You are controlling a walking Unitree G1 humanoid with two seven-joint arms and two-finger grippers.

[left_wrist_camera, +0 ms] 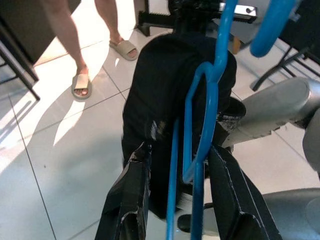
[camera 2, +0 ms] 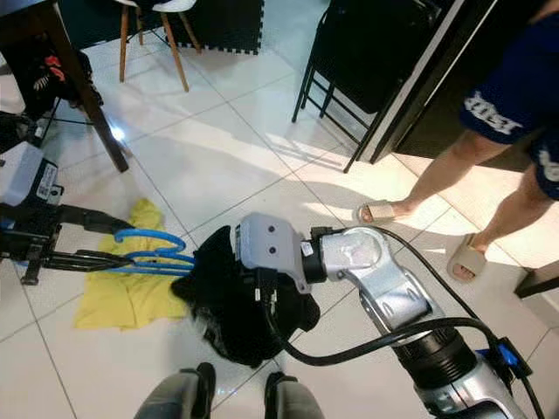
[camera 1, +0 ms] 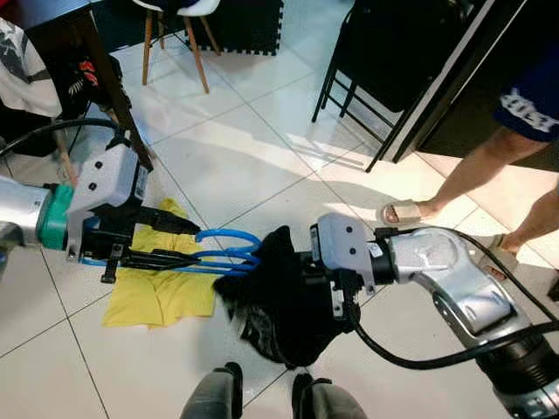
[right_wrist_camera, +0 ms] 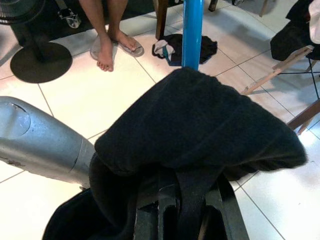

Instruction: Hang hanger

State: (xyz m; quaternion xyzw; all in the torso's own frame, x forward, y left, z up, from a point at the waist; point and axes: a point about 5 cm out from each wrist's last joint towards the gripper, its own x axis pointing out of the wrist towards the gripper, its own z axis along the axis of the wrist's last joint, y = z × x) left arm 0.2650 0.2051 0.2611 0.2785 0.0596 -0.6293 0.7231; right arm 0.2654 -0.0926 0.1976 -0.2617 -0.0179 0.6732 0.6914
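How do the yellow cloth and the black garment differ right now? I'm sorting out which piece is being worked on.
The black garment is held up off the floor, bunched around the right gripper and draped on the blue hanger; the yellow cloth lies spread flat on the tiled floor, touched by neither gripper. The black garment looks thick and bulky; the yellow cloth looks thin and wrinkled. The left gripper is open around the hanger. Both are soft fabric pieces.

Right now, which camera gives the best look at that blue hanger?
The left eye view: the blue hanger shows partly between the left end effector and the black garment. The right eye view matches; the left wrist view shows close-up loops, the right wrist view one bar.
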